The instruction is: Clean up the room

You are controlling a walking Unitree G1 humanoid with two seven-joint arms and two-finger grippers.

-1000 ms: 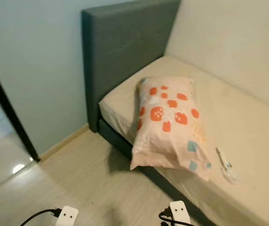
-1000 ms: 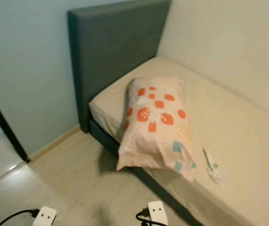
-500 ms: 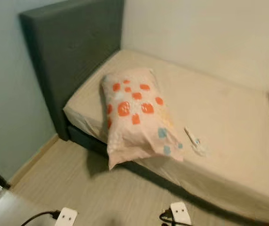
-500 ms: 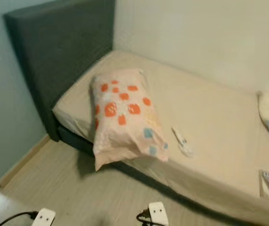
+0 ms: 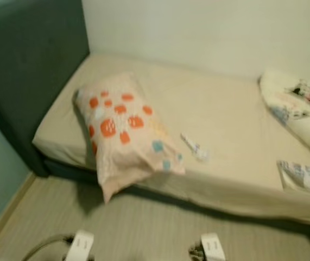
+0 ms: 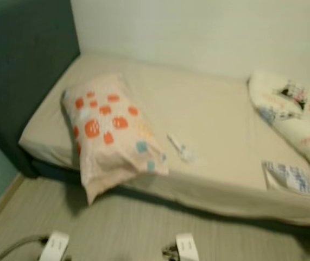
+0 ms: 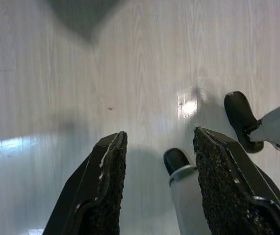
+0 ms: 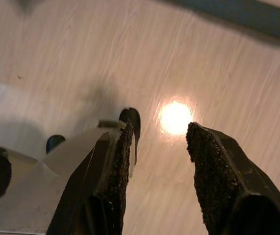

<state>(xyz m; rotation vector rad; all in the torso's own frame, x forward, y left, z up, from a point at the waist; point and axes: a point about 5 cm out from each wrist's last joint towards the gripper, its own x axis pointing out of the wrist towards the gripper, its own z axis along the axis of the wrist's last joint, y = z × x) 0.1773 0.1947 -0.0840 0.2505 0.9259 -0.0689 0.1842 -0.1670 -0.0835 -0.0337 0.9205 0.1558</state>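
Left eye view: pillow [image 5: 123,132] lies lengthwise across bed edge [image 5: 236,198]; both tools gape.

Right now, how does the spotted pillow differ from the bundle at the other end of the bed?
The pillow carries orange and blue patches and overhangs the mattress edge near the headboard; the bundle is cream with dark print and lies against the wall. The pillow lies flat, the bundle rumpled. Both rest on the bed.
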